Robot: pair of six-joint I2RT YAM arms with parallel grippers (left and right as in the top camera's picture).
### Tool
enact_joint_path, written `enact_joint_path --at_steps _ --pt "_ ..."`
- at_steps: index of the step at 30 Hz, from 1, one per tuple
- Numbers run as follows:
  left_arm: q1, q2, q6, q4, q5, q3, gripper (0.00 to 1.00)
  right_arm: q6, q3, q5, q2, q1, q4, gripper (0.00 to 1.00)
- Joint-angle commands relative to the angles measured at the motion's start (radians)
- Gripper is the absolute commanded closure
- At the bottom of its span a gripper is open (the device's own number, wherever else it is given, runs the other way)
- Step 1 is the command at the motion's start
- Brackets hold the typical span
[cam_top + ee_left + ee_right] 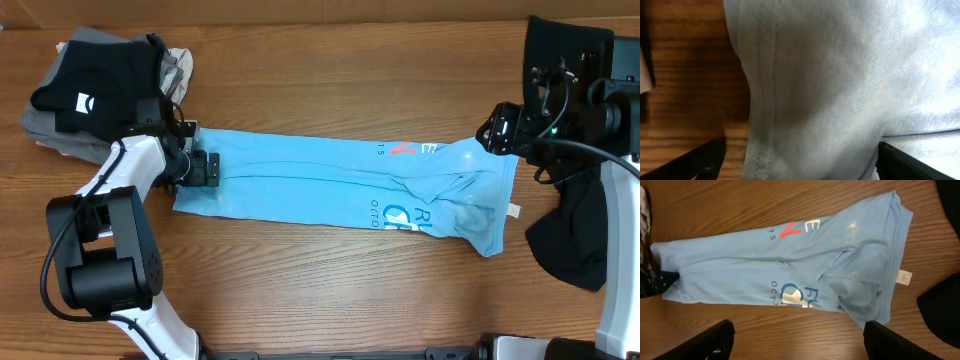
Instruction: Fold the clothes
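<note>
At the far left of the wooden counter [330, 80] lies a heap of black and grey soft garments [95, 85]; the black one on top carries a small white mark. Just right of the heap, the left pincer [205, 168] sits at the left end of the light blue short-sleeved cotton T-shirt [330, 185]. In the left wrist view its fingers [707, 160] stand wide apart, with a hemmed edge of the blue cloth filling the space between them. I cannot tell whether either finger presses on the fabric.

The T-shirt lies flat across the middle of the counter as a long narrow strip running left to right, with red-and-white lettering and blue print toward its right half. Its right end is bunched, and a small white tag [904, 277] sticks out there. The right pincer [497, 130] hovers at that end's upper corner, its fingers [720, 337] spread wide and holding nothing. A crumpled black garment [570, 240] lies on the counter further right.
</note>
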Motion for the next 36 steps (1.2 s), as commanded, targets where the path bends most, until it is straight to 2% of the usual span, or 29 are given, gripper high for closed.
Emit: enact_joint_path --at_steps 1,3,5,9,10,13,16,19,23,26,33,36 --pt "0.004 0.061 0.019 0.014 0.06 -0.006 0.08 0.0 -0.011 -0.008 -0.006 0.004 0.006 0.14" --pt "0.003 0.082 0.019 0.014 0.06 -0.006 0.2 0.0 -0.011 -0.008 -0.006 0.004 0.008 0.14" --pt "0.003 0.102 0.018 0.005 0.06 -0.006 0.44 0.0 -0.011 -0.008 -0.006 0.004 0.008 0.14" --pt "0.004 0.141 0.011 -0.021 0.06 -0.006 0.78 0.0 -0.011 -0.008 -0.006 0.004 0.013 0.14" --pt "0.004 0.145 0.011 -0.027 0.059 -0.006 0.94 0.0 -0.011 -0.008 -0.006 0.004 0.016 0.14" --pt "0.007 0.149 0.011 -0.036 0.047 -0.004 0.96 0.004 -0.012 -0.009 -0.005 0.004 0.023 0.15" --pt "0.015 0.135 0.006 -0.064 0.052 0.017 0.96 0.004 -0.037 -0.01 -0.003 0.004 0.043 0.25" --pt "0.021 0.105 -0.011 -0.123 0.054 0.063 0.96 0.004 -0.092 -0.045 0.003 0.004 0.072 0.45" --pt "0.023 0.05 -0.003 -0.206 0.056 0.142 0.96 0.004 -0.23 -0.132 0.004 0.004 0.163 0.79" --pt "0.022 0.002 0.014 -0.257 0.06 0.2 0.96 0.006 -0.372 -0.178 0.004 0.004 0.28 0.96" --pt "0.008 -0.108 0.02 -0.356 0.092 0.291 0.96 0.103 -0.688 -0.188 0.004 0.004 0.589 0.96" --pt "-0.029 -0.149 0.071 -0.399 0.093 0.293 0.96 0.147 -0.797 -0.188 0.004 0.004 0.738 0.96"
